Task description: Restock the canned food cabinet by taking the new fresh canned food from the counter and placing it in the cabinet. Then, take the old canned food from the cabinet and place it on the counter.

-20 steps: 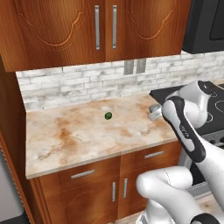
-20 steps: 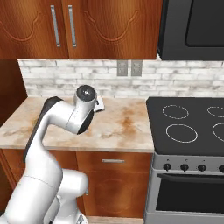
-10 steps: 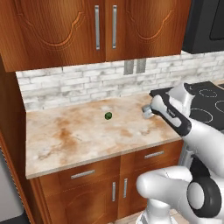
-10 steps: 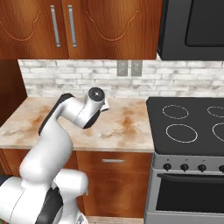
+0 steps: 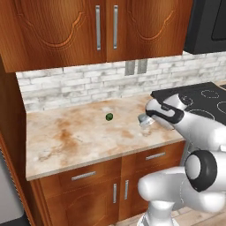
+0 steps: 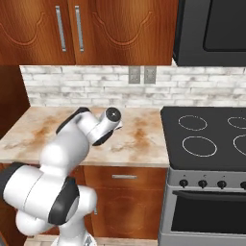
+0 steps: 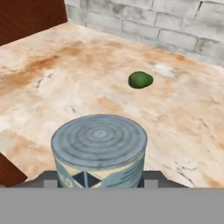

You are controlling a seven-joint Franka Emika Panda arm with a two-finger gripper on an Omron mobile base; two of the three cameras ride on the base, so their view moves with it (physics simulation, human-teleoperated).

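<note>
Over the right-hand part of the table [image 5: 75, 137], near the stovetop [image 6: 211, 139], your end effector [image 7: 99, 181] is pinching the old canned food [image 7: 99, 151]. From the hand view you see the can from just above and behind: its grey ribbed metal top faces you, upright, with the blue-and-white label wrapping the side below. The fingertips themselves are hidden at the bottom edge, so you can't read the contact on either side, but the can sits squarely between them and the grip looks closed on it.

My reading is that you're in the second half of the job: the old can is out of the cabinet and you're bringing it to the table to set it down. In the left base view the can [image 5: 144, 119] is still held clearly above the marbled stone near the front-right corner.

For the next move, lower it straight until the base rests flat, then spread the fingers and lift clear without dragging the can sideways. Keep it upright; it's short and wide, so it should stand steadily once released.

Mind the small dark green round object [image 7: 140, 80] lying well ahead on the table, toward the brick backsplash [image 5: 88, 86]. It's apart from your drop spot, so no need to steer around it.
</note>
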